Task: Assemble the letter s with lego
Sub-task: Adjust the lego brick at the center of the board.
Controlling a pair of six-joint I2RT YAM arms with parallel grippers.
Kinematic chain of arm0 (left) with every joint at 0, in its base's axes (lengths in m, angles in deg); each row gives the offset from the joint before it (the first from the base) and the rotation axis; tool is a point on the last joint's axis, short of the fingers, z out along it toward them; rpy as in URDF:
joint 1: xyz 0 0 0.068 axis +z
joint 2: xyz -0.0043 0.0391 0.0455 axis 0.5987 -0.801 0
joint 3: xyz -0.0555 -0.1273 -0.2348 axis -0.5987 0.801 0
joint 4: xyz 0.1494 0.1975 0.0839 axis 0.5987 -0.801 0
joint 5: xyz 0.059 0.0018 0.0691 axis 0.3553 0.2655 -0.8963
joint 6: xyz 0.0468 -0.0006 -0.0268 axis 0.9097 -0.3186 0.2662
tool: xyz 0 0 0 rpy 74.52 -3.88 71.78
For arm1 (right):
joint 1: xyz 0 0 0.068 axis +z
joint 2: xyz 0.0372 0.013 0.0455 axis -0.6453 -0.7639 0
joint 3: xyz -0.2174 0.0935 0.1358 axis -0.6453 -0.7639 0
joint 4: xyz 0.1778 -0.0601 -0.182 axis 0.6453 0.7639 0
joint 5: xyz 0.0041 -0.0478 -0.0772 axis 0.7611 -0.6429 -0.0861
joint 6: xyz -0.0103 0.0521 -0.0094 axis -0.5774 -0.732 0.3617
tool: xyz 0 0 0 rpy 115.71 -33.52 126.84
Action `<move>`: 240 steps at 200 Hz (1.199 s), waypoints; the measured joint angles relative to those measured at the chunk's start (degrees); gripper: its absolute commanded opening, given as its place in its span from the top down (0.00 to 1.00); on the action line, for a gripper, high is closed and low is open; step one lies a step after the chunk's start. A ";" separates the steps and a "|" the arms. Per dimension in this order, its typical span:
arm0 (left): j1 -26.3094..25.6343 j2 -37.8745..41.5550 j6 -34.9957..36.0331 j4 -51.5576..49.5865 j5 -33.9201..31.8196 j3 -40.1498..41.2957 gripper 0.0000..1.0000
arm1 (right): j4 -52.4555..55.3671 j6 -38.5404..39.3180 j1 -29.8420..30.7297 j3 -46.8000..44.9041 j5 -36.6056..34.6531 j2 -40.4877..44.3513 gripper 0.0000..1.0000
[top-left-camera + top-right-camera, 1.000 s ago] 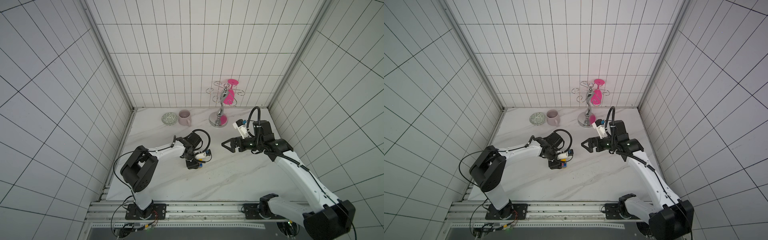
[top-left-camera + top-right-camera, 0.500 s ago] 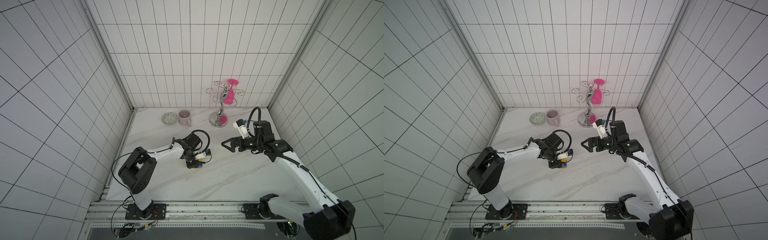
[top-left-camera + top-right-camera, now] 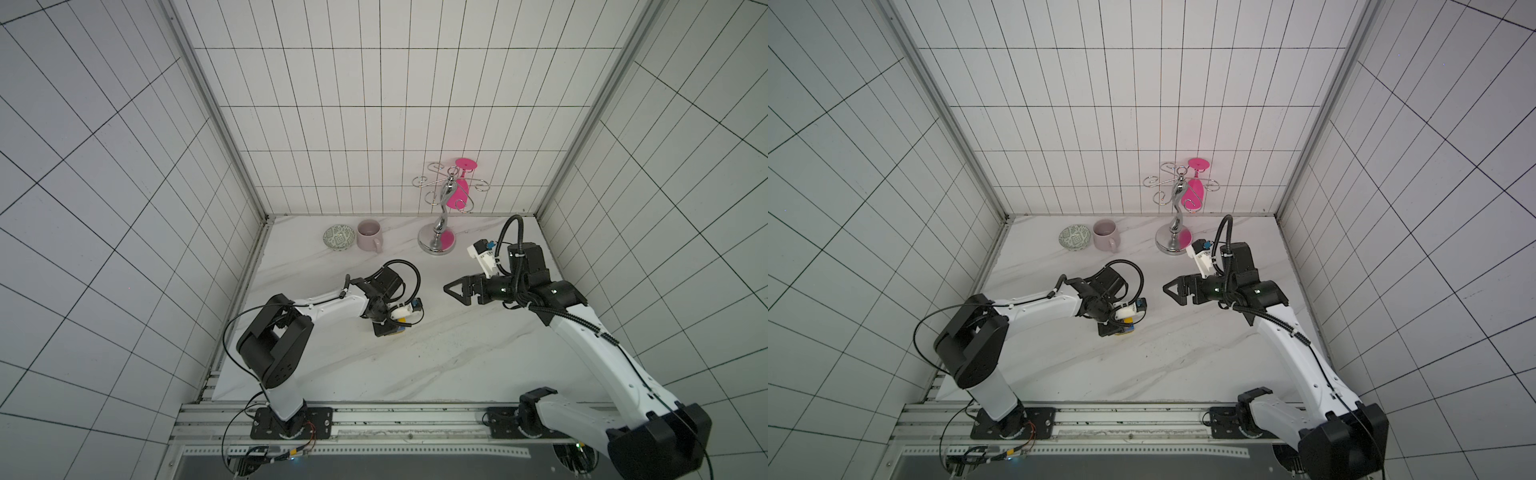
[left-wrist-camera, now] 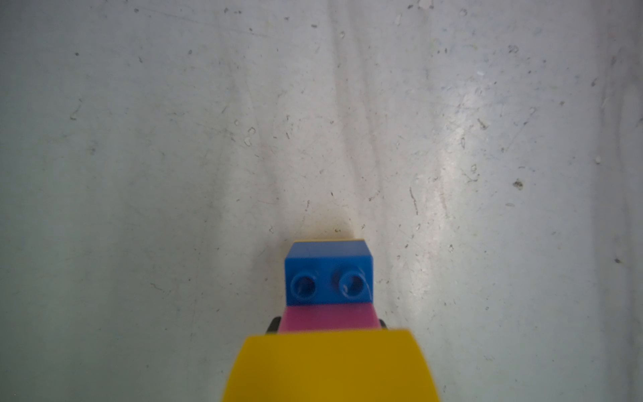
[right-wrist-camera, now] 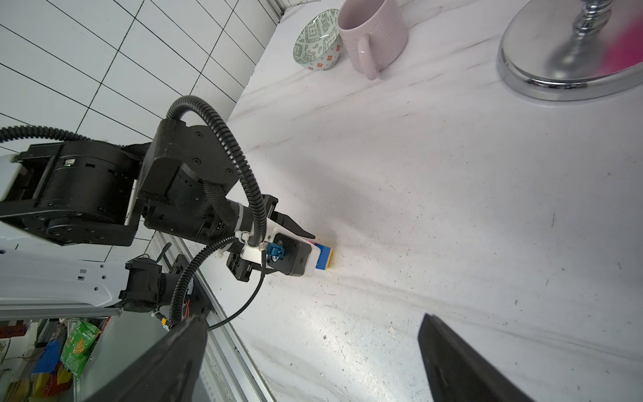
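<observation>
A lego cluster [image 4: 328, 275] of joined bricks lies on the marble table [image 3: 457, 353]. In the left wrist view it runs from a large yellow brick [image 4: 330, 369] through a pink one [image 4: 328, 318] to a blue one with two studs, with a yellow sliver beyond. My left gripper [image 3: 390, 328] is down on it, shut, its black fingertips [image 4: 273, 325] against both sides of the pink brick. Both top views show only a yellow and blue edge of the cluster [image 3: 1126, 330] past the gripper. My right gripper [image 3: 451, 289] hovers open and empty to the right, apart from the cluster [image 5: 323, 257].
At the back of the table stand a green patterned bowl [image 3: 339, 237], a pale pink mug [image 3: 369, 235] and a chrome rack [image 3: 436, 243] with a pink glass [image 3: 457, 193] hanging on it. A metal rail [image 3: 374, 415] runs along the front edge.
My left gripper's jaws have closed on the lego cluster while the arm stayed almost in place. The right arm has not moved.
</observation>
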 measured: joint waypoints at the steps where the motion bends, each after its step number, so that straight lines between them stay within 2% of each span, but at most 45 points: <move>1: 0.00 0.00 0.00 0.00 0.00 -0.02 0.70 | -0.02 0.00 0.00 -0.02 0.00 0.00 0.01; 123: 2.19 1.40 -3.04 -1.18 2.19 -0.37 0.72 | -0.20 0.00 0.00 -0.63 -0.02 0.92 0.02; 151: 3.52 1.40 -4.76 -1.86 6.29 -0.72 0.71 | -0.17 -0.70 0.00 -0.83 -0.24 1.01 0.01; 197: 6.51 1.18 -9.31 -6.19 16.55 -5.07 0.71 | -0.11 -2.86 -0.42 -0.83 -0.26 -1.49 0.01; 240: 7.19 -1.49 -17.44 -10.56 23.67 -9.49 0.70 | 0.00 -4.76 -0.68 -0.83 -0.37 -3.23 0.02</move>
